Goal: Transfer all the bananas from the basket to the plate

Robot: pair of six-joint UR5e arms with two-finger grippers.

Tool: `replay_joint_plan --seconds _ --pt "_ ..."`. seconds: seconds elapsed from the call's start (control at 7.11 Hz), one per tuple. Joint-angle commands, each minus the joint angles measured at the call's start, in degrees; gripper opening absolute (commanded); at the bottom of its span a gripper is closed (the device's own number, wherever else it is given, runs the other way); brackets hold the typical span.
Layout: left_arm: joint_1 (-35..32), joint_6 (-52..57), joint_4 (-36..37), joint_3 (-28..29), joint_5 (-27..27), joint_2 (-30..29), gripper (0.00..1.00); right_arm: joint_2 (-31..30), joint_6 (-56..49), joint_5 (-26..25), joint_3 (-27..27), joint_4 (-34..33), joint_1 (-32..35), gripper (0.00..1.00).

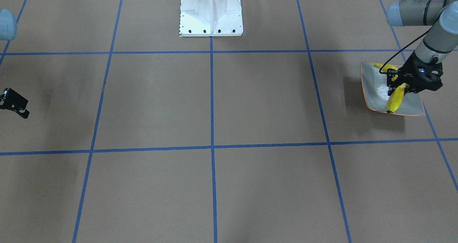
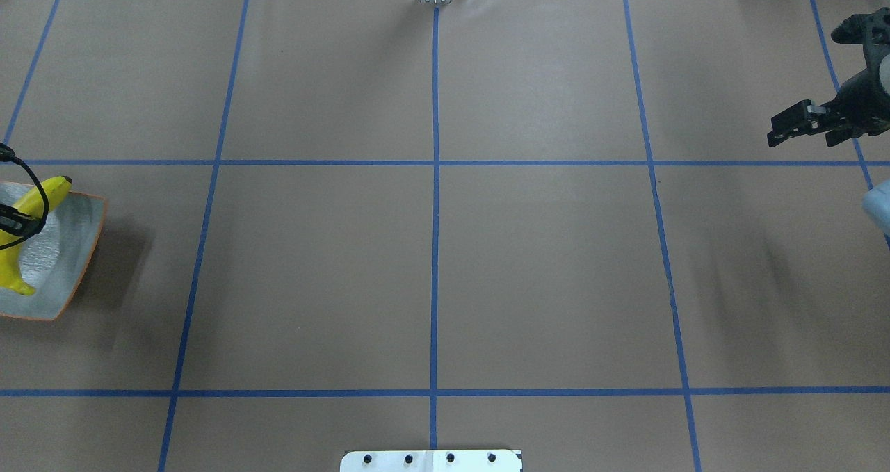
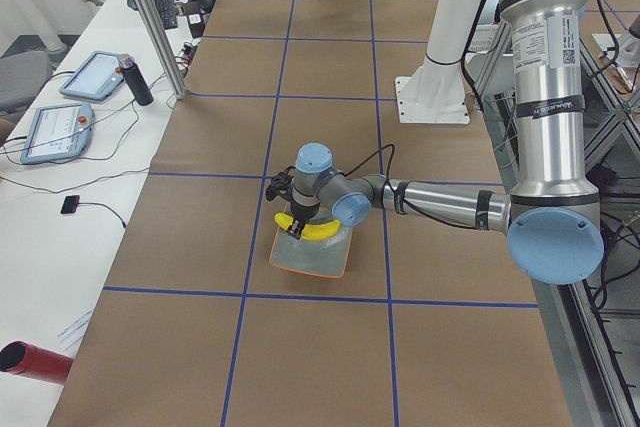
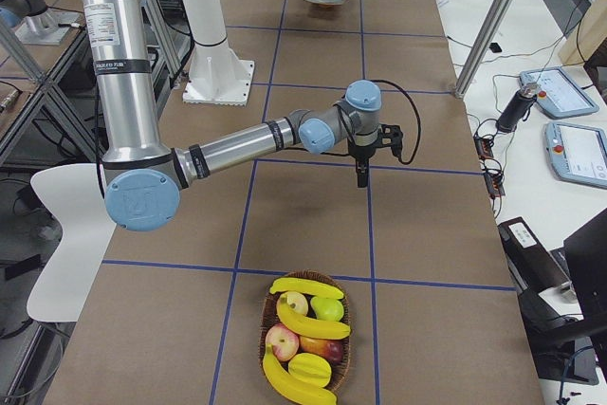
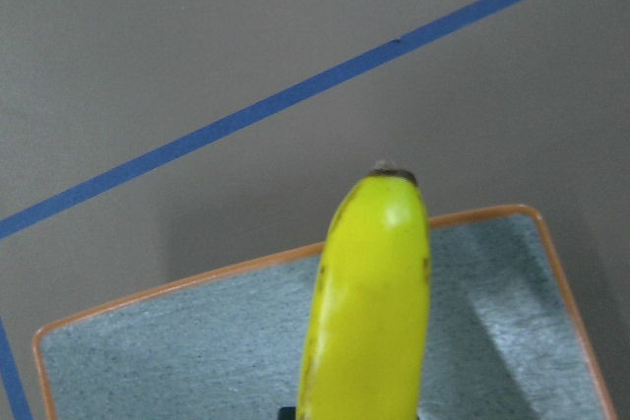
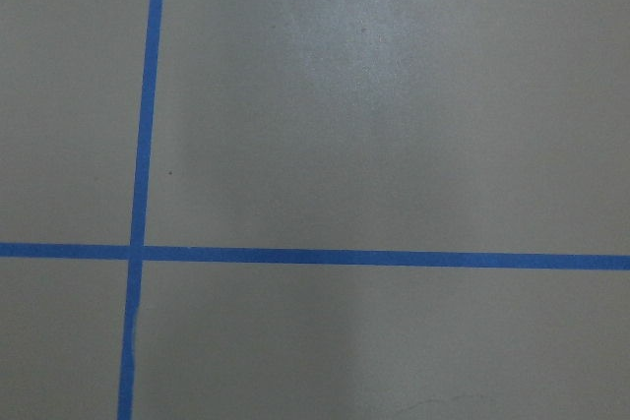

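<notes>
My left gripper (image 1: 400, 87) is shut on a bright yellow banana (image 1: 393, 101) and holds it low over the grey-green plate (image 1: 374, 89) at the table's left end. Seen from overhead, the banana (image 2: 14, 263) lies across the plate (image 2: 69, 249). The left wrist view shows its dark tip end (image 5: 369, 292) above the orange-rimmed plate (image 5: 148, 351). The basket (image 4: 265, 340) stands at the far right end with three bananas (image 4: 313, 324) in it. Away from the basket, my right gripper (image 2: 799, 128) hangs over bare table, apparently open and holding nothing.
Apples (image 4: 283, 339) share the basket with the bananas. The white robot base (image 1: 211, 14) stands at the table's middle edge. Blue tape lines grid the brown table. Tablets (image 3: 60, 77) and metal posts (image 3: 150, 17) stand along the side bench.
</notes>
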Motion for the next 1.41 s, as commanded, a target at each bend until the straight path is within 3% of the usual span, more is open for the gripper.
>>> replay_joint_plan --seconds 0.0,0.28,0.42,0.7,0.98,1.27 --pt "0.1 1.8 -0.4 1.3 0.0 0.1 0.99 0.2 -0.1 0.0 -0.3 0.1 0.0 0.99" --pt "-0.3 5.0 -2.3 1.1 -0.8 1.4 1.0 0.3 0.0 0.5 -0.3 0.0 0.0 0.99" --pt "-0.8 6.5 -1.9 0.7 -3.8 1.2 1.0 0.3 -0.1 0.6 -0.3 -0.1 0.3 0.99" --pt "-8.6 9.0 1.0 0.7 -12.6 -0.3 1.0 0.0 -1.5 1.2 -0.3 -0.5 2.1 0.99" --pt "-12.8 9.1 10.2 0.2 -18.8 -7.3 1.0 -1.2 -13.3 1.3 -1.6 -4.8 6.2 0.99" --pt "-12.9 9.0 18.5 -0.2 -18.9 -14.8 1.0 -1.9 -29.3 1.2 -4.5 -10.2 14.0 1.0"
